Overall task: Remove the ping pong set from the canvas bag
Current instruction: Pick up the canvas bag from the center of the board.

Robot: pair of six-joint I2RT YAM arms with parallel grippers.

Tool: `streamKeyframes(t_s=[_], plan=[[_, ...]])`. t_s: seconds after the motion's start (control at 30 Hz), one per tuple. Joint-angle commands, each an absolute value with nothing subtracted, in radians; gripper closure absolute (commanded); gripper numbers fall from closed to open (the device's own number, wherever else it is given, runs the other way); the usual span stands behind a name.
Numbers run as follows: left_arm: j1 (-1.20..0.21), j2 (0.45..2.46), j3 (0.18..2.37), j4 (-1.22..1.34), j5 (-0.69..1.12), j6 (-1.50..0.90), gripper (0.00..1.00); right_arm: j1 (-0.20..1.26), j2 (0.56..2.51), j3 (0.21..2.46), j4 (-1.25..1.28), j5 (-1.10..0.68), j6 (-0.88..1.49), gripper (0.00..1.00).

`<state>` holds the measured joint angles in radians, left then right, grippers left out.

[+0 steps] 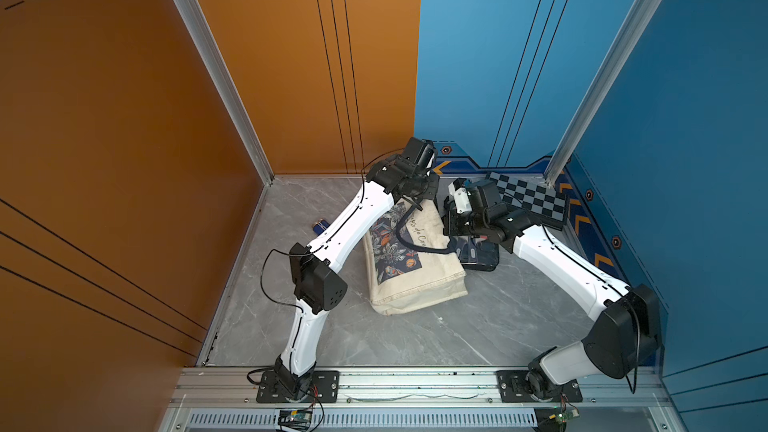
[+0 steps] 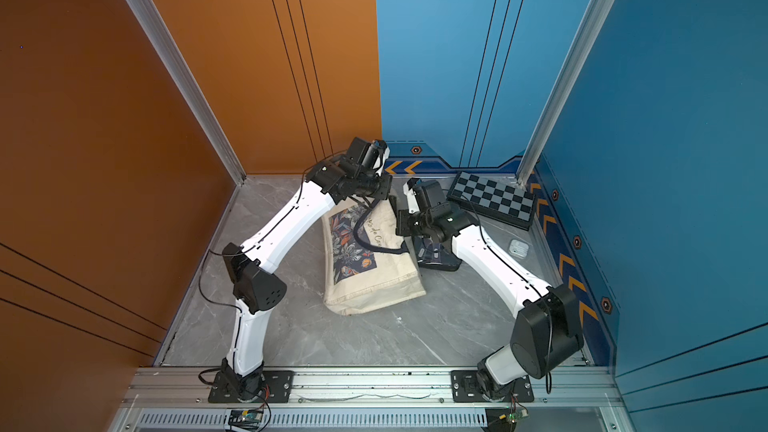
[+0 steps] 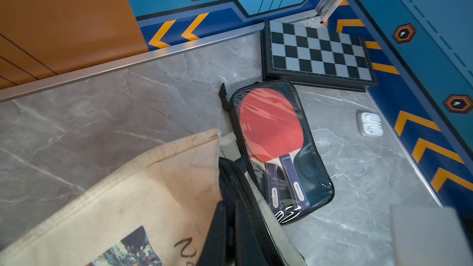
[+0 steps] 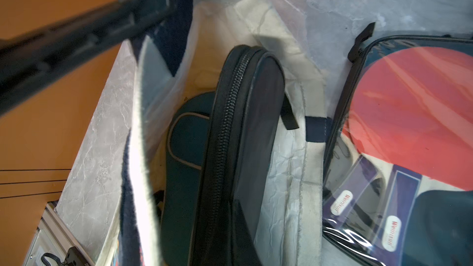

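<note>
Item under removal: three pieces, three positions. The second pouch (image 4: 245, 149) stands on its zipped edge in the mouth of the canvas bag (image 1: 415, 284), partly out. The right gripper (image 1: 451, 222) has its jaws closed, its tips in front of this pouch in the wrist view, but not gripping it. The blue case (image 4: 186, 134) lies deeper inside the bag, beside that pouch. The first pouch (image 3: 279, 149) lies flat on the bench (image 1: 415, 338), just beside the bag mouth, clear face up.

Handling, as assessed: the pouches are light and part-stiffened by the paddles within. The clear front looks slick and crinkly, so the fabric zip border is the sounder hold. The blue case is soft-sided and best taken at its piped rim.

Left gripper (image 1: 415, 199): jaws closed on the navy strap handle (image 4: 176, 16), lifting the bag's rim. The bag is limp and likely to drag unless restrained.

The chequered board (image 3: 317, 52) lies just beyond the first pouch, with a small white case (image 3: 371, 124) near it.
</note>
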<state>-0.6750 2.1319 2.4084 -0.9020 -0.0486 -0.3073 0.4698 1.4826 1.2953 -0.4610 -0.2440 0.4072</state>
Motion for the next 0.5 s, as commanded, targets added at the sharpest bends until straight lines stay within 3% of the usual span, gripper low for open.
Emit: streamKeyframes(t_s=[0.0,0.23,0.47], plan=[[-0.691,2.112,2.525,-0.848,-0.019,-0.335,1.00,0.451,1.406,1.309,-0.459,-0.277,0.387,1.00],[-0.635,1.956,2.394,-0.846,0.076,-0.333,1.00,0.495,1.407,1.359,-0.479,-0.260,0.383,1.00],[-0.359,1.764,1.921,-0.689,0.382,-0.306,1.00,0.555,1.495,1.384,-0.469,-0.214,0.388,1.00]])
